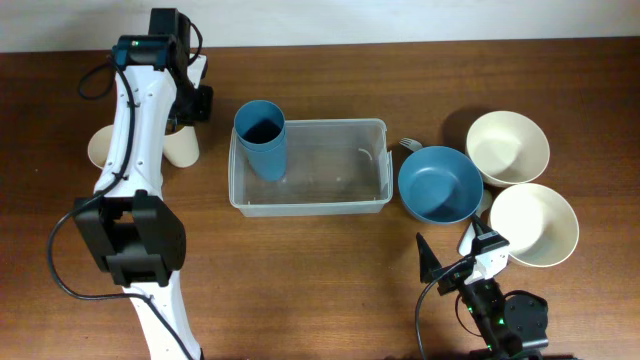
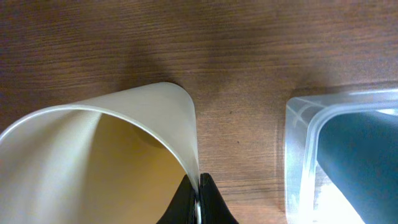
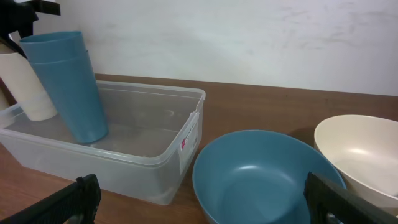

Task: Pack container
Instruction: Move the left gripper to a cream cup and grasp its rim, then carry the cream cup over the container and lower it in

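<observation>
At the table's left side, the left gripper [image 2: 199,200] is clamped on the rim wall of a cream cup [image 2: 124,143], a pinch suited to lifting it upright. Just right of the cup stands the clear container [image 2: 298,124], with stacked blue cups [image 1: 262,138] inside. The right gripper [image 1: 452,252] idles with its fingers spread, near the blue bowl [image 1: 440,185].

Clear glossy plastic container [image 1: 310,123], matt wood-grain table [image 1: 300,285]

**Three Views, One Scene**

Overhead stares straight down across the whole tabletop [image 1: 320,260]. Left wrist camera is jammed close against a cream cup [image 2: 124,143]. Right wrist sits low, facing the wall [image 3: 249,37]. All three catch the container [image 1: 330,165].
</observation>
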{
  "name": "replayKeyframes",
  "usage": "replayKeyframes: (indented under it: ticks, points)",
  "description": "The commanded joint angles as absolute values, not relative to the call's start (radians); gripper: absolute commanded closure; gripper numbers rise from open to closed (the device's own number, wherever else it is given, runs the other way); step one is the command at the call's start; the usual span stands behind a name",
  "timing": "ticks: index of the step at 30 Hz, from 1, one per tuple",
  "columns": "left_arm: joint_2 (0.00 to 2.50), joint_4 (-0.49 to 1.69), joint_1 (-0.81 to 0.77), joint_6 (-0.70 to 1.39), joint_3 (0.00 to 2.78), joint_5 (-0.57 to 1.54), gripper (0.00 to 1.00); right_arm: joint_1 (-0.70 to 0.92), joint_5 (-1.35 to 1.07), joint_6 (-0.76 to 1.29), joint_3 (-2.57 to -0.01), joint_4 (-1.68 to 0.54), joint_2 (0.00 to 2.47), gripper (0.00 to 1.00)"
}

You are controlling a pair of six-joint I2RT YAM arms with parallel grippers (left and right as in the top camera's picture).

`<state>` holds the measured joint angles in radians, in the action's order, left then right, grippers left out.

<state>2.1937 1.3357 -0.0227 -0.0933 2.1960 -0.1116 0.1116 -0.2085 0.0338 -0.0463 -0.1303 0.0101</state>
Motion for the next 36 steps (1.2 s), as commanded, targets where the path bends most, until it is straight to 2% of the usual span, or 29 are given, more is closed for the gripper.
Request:
replayKeyframes:
  ticks: [1,17,36]
  points:
    - [2.195,1.317,-0.016,-0.072,2.198,-0.108,0.98,0.118,-0.206,0.042,-0.038,-0.130,0.004,0.01]
    - [2.195,1.369,-0.017,-0.045,2.410,-0.028,0.98,0.118,-0.206,0.041,-0.038,-0.130,0.004,0.01]
    - [2.176,1.687,-0.081,-0.012,2.895,0.015,0.98,0.118,-0.206,0.042,-0.038,-0.130,0.003,0.01]
